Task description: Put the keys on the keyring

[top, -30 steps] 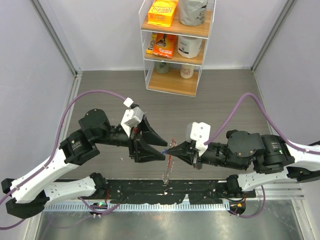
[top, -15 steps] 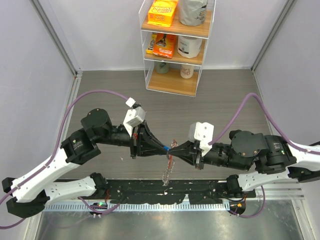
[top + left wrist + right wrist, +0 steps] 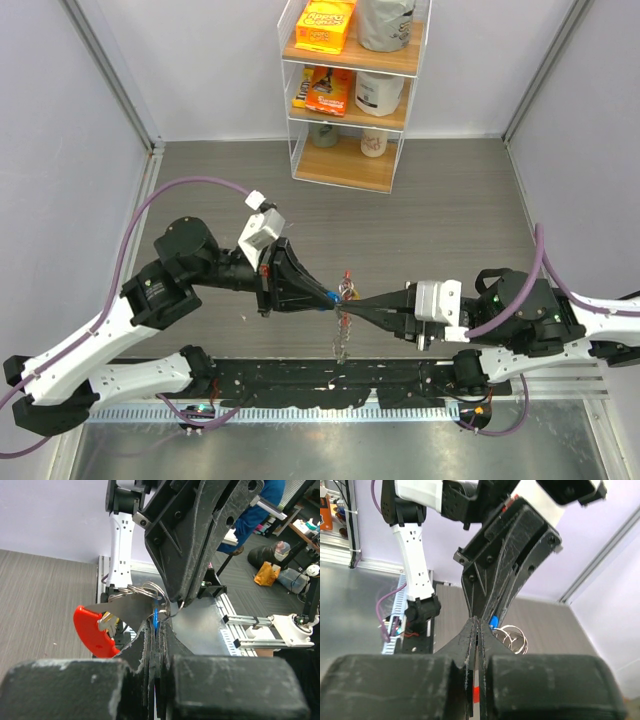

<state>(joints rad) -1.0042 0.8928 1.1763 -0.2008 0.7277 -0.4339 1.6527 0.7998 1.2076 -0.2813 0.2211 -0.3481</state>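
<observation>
Above the near middle of the table my two grippers meet tip to tip. My left gripper (image 3: 328, 297) (image 3: 156, 625) is shut on a blue-headed key (image 3: 156, 616) (image 3: 494, 621). The right gripper (image 3: 354, 301) (image 3: 477, 622) is shut too, its tip against the keyring (image 3: 346, 289), and a red strip shows between its fingers. The keyring's silver loops (image 3: 145, 590) (image 3: 513, 638) bunch at the tips. Its red piece (image 3: 92, 632) hangs to the left in the left wrist view. A chain (image 3: 340, 345) dangles below. A brass-and-silver key shows by the red piece.
A clear shelf unit (image 3: 352, 90) with boxes and tubs stands at the back middle. Grey walls close both sides. A black rail (image 3: 330, 380) and a metal sheet (image 3: 330, 450) run along the near edge by the arm bases.
My left gripper went from half open to shut on the blue key. The right arm drew back rightward and stretched out flat, its tip staying at the keyring.
</observation>
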